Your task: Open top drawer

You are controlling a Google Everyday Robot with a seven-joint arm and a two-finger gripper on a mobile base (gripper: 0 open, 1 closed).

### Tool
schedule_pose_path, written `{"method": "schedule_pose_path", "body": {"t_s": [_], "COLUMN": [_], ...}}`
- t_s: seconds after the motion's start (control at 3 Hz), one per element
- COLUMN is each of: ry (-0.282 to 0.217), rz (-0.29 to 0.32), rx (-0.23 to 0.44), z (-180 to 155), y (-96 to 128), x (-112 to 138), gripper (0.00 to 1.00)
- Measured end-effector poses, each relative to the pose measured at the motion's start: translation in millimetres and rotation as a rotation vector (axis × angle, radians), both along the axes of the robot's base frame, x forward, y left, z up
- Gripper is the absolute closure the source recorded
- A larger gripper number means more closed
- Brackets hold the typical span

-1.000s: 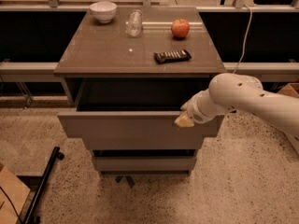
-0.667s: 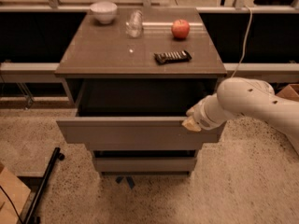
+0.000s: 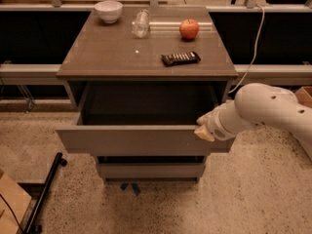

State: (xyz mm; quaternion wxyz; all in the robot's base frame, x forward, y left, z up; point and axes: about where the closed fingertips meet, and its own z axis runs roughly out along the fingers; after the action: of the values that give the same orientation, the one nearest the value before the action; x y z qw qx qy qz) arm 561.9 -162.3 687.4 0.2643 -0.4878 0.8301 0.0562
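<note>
The top drawer (image 3: 141,140) of the grey-brown cabinet is pulled well out toward me; its flat handleless front panel faces me and its dark box interior (image 3: 146,104) is open to view. My gripper (image 3: 204,128) sits at the right end of the drawer front's top edge, at the end of my white arm (image 3: 263,108) coming in from the right. Its cream-coloured tips touch the panel's rim. Below, two shorter drawer fronts (image 3: 151,169) remain closed.
On the cabinet top (image 3: 112,57) are a white bowl (image 3: 108,10), a clear glass (image 3: 140,23), a red apple (image 3: 189,29) and a dark bar-shaped packet (image 3: 181,58). A black pole (image 3: 46,191) lies on the speckled floor at left. A cardboard corner (image 3: 9,206) is at bottom left.
The top drawer has slid further out toward me, and my gripper has moved with its front edge, down and slightly right in view.
</note>
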Motion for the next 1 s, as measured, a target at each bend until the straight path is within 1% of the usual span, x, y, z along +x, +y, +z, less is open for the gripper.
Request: {"method": "schedule_pose_path", "body": {"t_s": [0.33,0.67,1.0], "ry": [0.000,0.000,0.001], "rz": [0.000,0.000,0.002], "rx": [0.000,0.000,0.000], "z": [0.0,0.0,-0.4], "y": [0.7,0.7,1.5], "x": [3.0,3.0,2.7], "gripper": [1.00,0.81,0.58]}}
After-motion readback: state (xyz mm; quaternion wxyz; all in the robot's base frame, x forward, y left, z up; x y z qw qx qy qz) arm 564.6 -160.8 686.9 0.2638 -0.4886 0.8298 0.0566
